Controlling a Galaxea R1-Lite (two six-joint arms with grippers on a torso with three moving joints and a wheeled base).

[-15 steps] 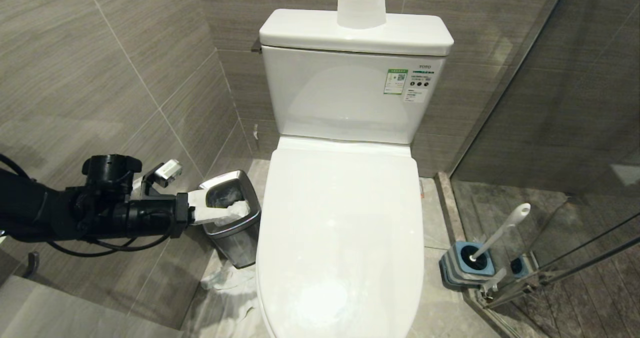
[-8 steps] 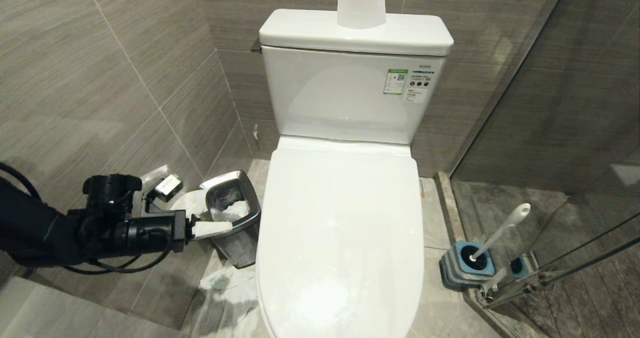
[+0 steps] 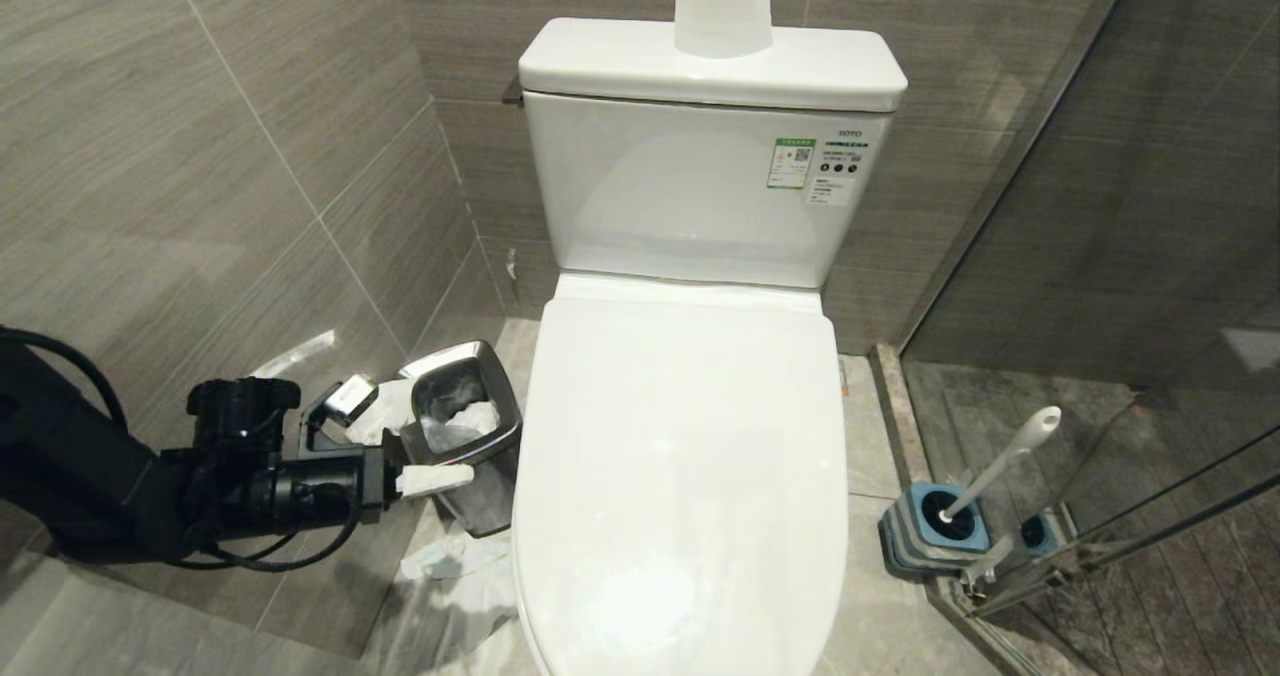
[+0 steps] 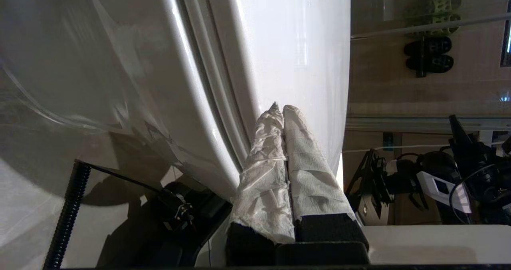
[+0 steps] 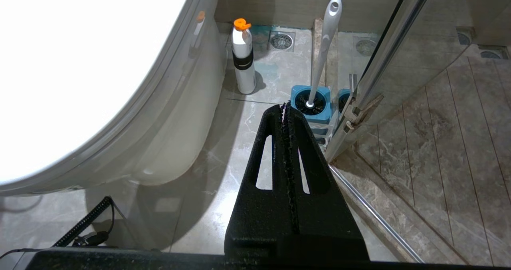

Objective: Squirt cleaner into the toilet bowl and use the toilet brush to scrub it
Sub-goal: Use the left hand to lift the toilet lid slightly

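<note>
Two arms, but only the left gripper point(image 3: 455, 476) is at work: low beside the toilet bowl point(image 3: 680, 476), between the bowl's side and the small steel bin point(image 3: 462, 426), its paper-wrapped fingers point(image 4: 307, 170) pressed together with nothing between them. The tips sit a little short of the seam under the closed lid. The right gripper point(image 5: 285, 110), also pinched shut and empty, hangs over the floor on the bowl's other side. The cleaner point(image 5: 244, 60) stands on the floor against that side of the bowl, and the toilet brush point(image 3: 1000, 461) leans in its blue holder point(image 3: 930, 541) near the glass door's edge. My worry is that with the lid down, smooth paper tips may slip along the glossy rim without catching, or the arm may knock the bin over.
</note>
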